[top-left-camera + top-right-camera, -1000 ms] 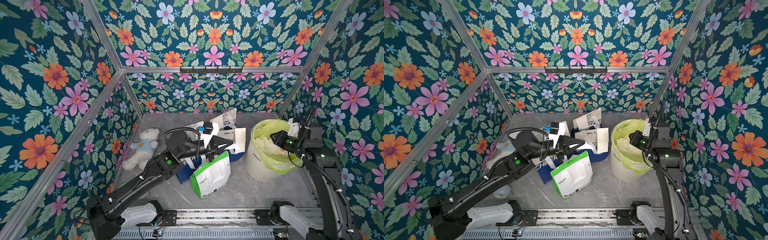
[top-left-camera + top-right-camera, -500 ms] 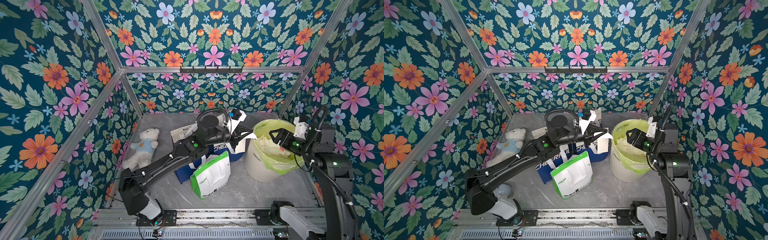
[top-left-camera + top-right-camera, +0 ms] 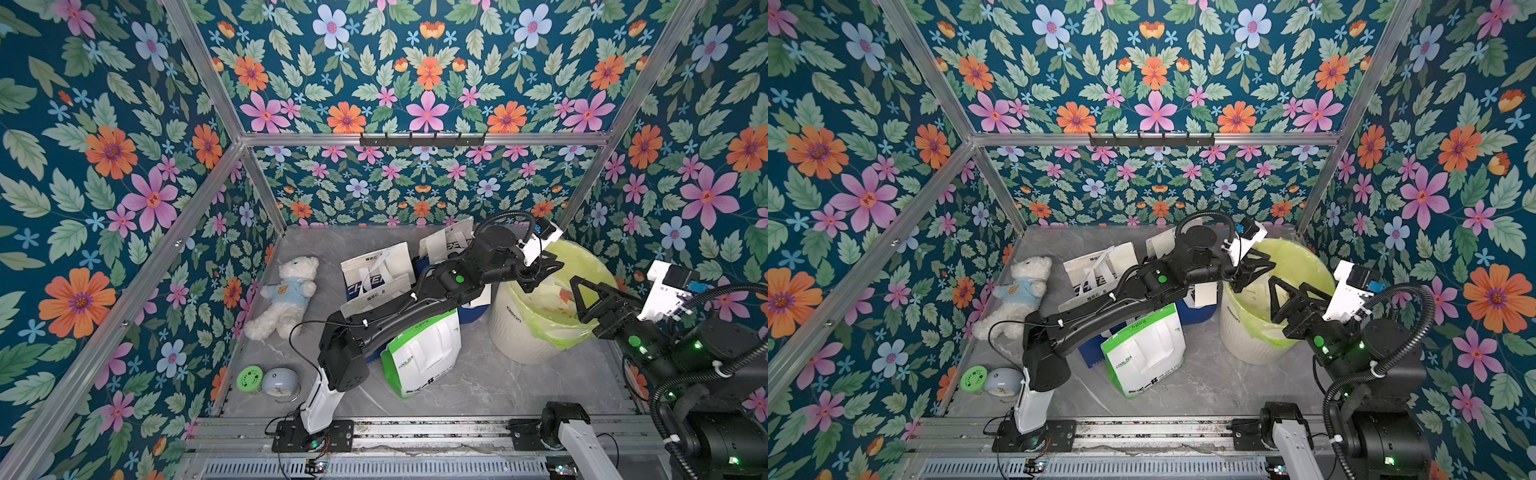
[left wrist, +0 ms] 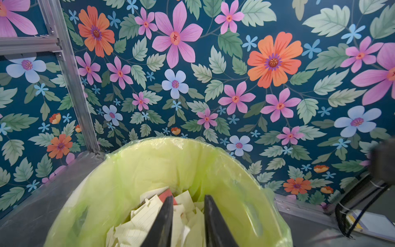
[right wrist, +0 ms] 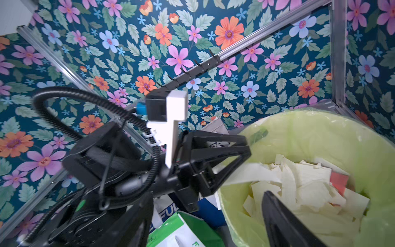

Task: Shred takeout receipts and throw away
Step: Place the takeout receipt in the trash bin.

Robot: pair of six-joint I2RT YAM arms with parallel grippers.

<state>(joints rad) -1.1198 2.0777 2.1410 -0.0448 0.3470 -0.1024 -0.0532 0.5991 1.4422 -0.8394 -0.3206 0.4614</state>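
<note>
Torn cream receipt scraps (image 4: 145, 216) lie in the green-lined white bin (image 3: 515, 332) directly below the slightly parted left gripper (image 4: 188, 197) and wide-apart right gripper (image 3: 1286, 282), both empty, while takeout paper bags stand beside the bin, nearer the left gripper.

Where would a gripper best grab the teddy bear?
Probably by a leg, coming from above. The teddy bear lies flat on its back on the floor with its limbs splayed. The wall stands close beside it, so a sideways approach looks cramped.
</note>
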